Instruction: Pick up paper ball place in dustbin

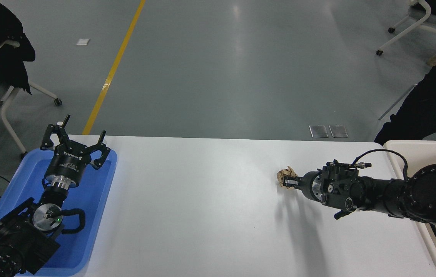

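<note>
Paper ball (285,176) is sitting right at the tip of the right gripper (288,182), which comes in from the right edge and reaches leftward over the white table (202,200). Fingers look pinched in on the ball's lower right side, so it seems to have hold of it, though the ball hides part of the tips. From its shadow on the table, the arm looks to be a bit above the surface. Dustbin (395,148) is at the table's right end, behind the right arm. Left gripper (75,132) is parked over the blue tray (98,215) at lower left, fingers spread wide with nothing in them. A person in black (433,104) sits at the far right.
</note>
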Available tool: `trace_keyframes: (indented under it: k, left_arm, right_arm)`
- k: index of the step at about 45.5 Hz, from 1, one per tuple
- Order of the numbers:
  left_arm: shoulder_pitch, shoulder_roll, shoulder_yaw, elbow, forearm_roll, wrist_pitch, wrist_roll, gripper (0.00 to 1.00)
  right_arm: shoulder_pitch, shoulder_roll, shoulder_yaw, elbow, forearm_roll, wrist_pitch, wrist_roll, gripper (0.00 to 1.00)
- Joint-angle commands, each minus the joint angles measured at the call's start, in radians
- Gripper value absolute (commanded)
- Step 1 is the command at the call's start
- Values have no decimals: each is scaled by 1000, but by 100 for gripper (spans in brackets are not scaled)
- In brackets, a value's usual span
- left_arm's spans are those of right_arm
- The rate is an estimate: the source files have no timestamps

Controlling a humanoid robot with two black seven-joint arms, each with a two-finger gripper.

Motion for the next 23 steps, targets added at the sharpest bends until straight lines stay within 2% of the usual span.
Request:
trace_keyframes:
  k: [1, 7, 12, 23]
  left_arm:
    - [0, 0, 0, 0, 0, 0, 0, 100]
    - [0, 0, 0, 0, 0, 0, 0, 100]
    - [0, 0, 0, 0, 0, 0, 0, 100]
    - [0, -1, 0, -1, 0, 0, 0, 100]
  right_arm:
    - [10, -1, -11, -5, -13, -14, 2, 0]
    - [67, -16, -62, 17, -14, -1, 2, 0]
    - [163, -75, -119, 95, -11, 36, 2, 0]
    - [453, -249, -195, 288, -17, 257, 4, 0]
